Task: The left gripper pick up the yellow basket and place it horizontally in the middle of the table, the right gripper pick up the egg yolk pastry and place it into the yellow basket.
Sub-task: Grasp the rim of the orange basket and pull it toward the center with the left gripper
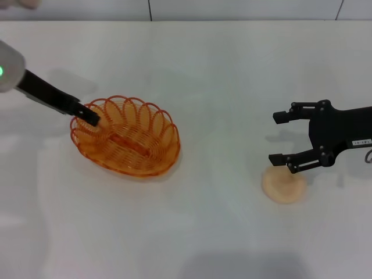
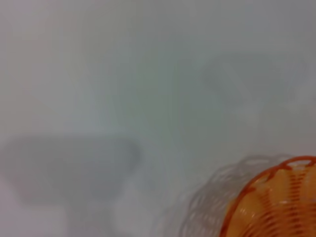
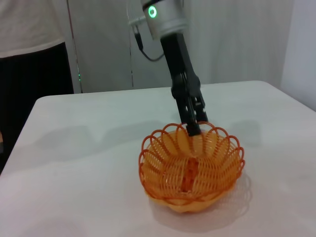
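The black two-fingered left gripper (image 1: 90, 115) is starting to close on the looped rim of the oval orange-yellow wire basket (image 1: 129, 138) at its far-left end. The basket's long axis is lying skewed across the white table (image 1: 221, 70). Well right of the basket, the labelled black right gripper (image 1: 280, 137) is hanging spread wide, the round beige egg yolk pastry (image 1: 283, 185) sitting just below its lower finger.

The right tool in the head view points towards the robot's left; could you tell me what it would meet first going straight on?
Probably the yellow basket, though the right tool may pass above it.
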You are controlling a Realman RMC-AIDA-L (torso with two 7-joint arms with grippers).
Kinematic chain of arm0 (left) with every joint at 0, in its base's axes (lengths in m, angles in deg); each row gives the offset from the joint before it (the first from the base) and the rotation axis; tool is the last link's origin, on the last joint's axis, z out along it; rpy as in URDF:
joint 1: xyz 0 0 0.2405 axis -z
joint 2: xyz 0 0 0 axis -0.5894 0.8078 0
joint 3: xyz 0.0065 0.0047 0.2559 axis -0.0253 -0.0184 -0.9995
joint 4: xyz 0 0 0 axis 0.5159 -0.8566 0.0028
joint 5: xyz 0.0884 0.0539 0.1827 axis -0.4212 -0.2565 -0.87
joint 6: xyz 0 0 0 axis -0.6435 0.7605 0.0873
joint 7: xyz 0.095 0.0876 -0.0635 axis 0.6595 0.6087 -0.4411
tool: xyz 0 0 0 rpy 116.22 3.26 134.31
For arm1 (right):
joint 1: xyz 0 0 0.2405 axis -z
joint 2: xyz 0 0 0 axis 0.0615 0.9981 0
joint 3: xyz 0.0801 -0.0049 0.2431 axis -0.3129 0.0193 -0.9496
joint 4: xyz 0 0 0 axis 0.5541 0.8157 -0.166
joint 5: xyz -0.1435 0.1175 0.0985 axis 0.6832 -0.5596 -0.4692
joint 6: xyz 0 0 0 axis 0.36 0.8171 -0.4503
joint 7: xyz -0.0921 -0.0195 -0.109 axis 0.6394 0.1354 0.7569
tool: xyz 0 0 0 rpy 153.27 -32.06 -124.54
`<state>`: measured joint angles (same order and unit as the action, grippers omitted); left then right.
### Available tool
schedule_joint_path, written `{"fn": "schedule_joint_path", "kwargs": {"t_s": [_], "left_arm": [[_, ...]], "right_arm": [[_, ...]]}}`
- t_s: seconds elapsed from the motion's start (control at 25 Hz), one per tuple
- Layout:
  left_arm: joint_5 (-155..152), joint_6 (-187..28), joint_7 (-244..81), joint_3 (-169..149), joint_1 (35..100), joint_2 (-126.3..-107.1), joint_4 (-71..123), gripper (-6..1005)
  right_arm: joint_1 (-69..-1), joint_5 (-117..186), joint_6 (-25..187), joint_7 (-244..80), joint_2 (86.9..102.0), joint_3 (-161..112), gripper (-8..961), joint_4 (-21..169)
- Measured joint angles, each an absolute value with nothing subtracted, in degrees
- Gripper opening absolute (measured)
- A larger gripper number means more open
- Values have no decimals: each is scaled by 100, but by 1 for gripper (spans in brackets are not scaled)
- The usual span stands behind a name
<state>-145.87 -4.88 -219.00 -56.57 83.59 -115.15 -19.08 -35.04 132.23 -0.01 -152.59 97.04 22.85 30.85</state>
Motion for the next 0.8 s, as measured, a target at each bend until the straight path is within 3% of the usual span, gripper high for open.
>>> {"fn": "schedule_joint_path", "kwargs": {"t_s": [0.2, 0.68, 0.8], "left_arm": [[-14597, -694, -21893, -5708, 8455, -11626, -1629, 801], [-14586, -770, -21974, -5710, 8455, -11600, -1572, 714], [-14572, -777, -21954, -5709, 8442, -11601, -1572, 570]], "right_arm": [[-3534, 13220, 39, -15219, 9704, 2294, 883, 3090], [-3543, 13187, 143, -15210, 9705, 2296, 883, 3081], [-3543, 13172, 143, -15203, 9708, 2295, 882, 3080]]}}
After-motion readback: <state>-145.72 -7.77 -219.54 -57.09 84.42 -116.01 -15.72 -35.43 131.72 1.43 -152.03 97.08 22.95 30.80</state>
